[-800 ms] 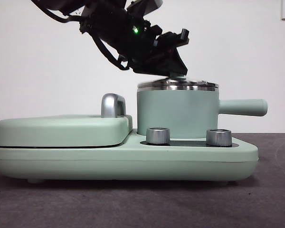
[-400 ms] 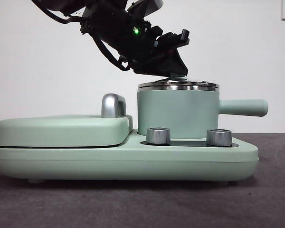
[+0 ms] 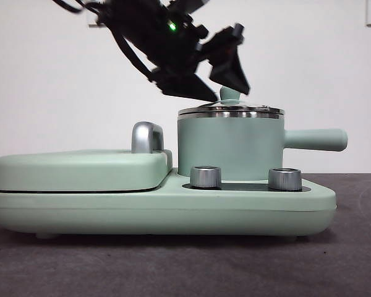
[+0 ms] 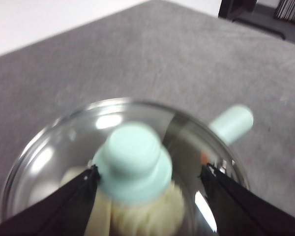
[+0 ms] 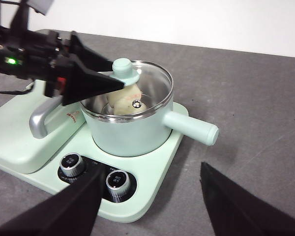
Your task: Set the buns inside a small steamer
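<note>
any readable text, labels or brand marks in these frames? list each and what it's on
None can be read.
Red mark on the cooker base, beside the small steamer: too small to read.
Small print by the two knobs: too small and blurred.
Left gripper, right gripper: no markings visible.

Small steamer [image 3: 229, 148]: matt mint body w/ shiny steel rim, glossy glass lid [image 5: 147, 81], smooth knob [image 4: 132, 160].

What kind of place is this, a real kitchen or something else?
Probably a lab or test bench, not a kitchen: the cooker with its steamer stands alone on a grey felt-like table before a bare white wall, and the left gripper hangs over the lid.
</note>
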Robot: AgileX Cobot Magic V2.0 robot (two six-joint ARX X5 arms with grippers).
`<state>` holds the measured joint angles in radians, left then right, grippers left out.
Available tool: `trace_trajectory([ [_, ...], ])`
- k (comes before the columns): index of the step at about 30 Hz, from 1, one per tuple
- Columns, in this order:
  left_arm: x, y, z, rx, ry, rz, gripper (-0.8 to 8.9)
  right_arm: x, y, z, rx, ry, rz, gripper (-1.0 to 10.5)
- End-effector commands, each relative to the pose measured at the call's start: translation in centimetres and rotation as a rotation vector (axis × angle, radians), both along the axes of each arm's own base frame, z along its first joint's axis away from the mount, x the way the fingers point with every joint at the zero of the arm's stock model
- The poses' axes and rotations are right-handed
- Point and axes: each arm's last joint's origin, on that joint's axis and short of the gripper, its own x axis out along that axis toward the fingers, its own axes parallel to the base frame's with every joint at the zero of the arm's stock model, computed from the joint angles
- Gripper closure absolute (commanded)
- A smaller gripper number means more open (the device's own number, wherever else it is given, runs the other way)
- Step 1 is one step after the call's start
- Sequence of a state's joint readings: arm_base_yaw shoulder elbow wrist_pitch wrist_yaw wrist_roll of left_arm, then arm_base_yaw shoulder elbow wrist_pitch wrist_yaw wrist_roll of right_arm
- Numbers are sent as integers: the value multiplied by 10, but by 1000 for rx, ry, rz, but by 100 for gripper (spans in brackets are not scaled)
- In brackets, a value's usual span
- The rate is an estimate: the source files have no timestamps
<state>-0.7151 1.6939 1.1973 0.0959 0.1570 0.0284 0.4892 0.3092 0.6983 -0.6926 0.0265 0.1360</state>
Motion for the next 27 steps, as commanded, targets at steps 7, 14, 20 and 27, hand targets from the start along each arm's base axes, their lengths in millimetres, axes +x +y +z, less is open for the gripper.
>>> trace_trajectory([
  [7, -41, 37, 43, 80, 124, 15, 462, 0, 1, 1, 12, -2, 4, 646],
  [14, -81, 83, 68, 174, 262, 55, 466, 13, 10, -1, -2, 64, 80, 646],
  [20, -110, 118, 62, 205, 353, 117, 470, 42, 29, -4, -8, 113, 183, 645],
  [27, -143, 156, 34, 118, 372, 220, 471, 78, 52, -11, 15, 146, 273, 645],
])
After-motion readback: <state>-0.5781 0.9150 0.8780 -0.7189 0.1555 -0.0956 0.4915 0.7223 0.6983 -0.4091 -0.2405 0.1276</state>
